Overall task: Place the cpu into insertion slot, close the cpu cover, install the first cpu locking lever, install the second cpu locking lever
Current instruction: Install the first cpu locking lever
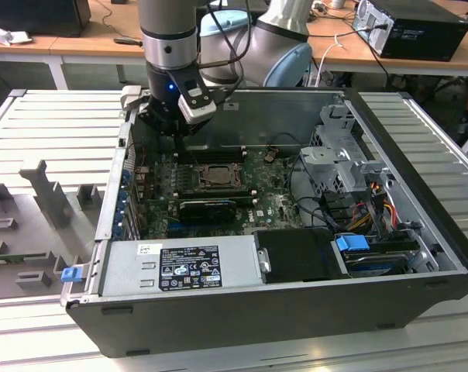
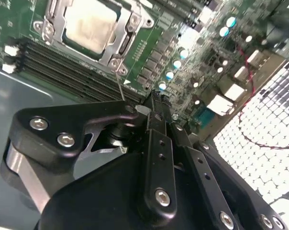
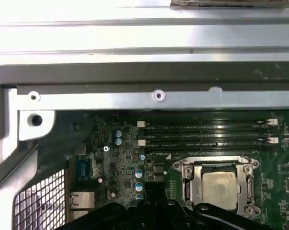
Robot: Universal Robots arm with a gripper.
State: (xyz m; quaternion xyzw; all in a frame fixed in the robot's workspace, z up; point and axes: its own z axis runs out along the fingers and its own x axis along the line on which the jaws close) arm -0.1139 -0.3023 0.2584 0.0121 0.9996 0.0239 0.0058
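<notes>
The cpu (image 2: 89,26) lies flat in the insertion slot (image 3: 180,168) on the green board, its pale metal face showing through the cpu cover (image 2: 127,29), which is folded down around it. In the first wrist view the cpu (image 3: 221,186) sits inside the cover's silver frame (image 3: 188,188). A thin wire locking lever (image 2: 119,80) rises from the socket's corner towards my gripper (image 2: 153,101). The black fingers stand together, shut, with their tips just beside the lever's end; contact cannot be made out. In the exterior view the gripper (image 1: 180,138) hovers behind the socket (image 1: 216,175).
Black memory slots (image 3: 206,134) run along the socket's far side. The case's metal wall (image 3: 154,96) rises behind them. A perforated rear panel (image 2: 259,129) and port blocks (image 3: 82,199) are nearby. A power supply (image 1: 184,265), drive cage (image 1: 342,163) and cables (image 1: 373,209) occupy the case.
</notes>
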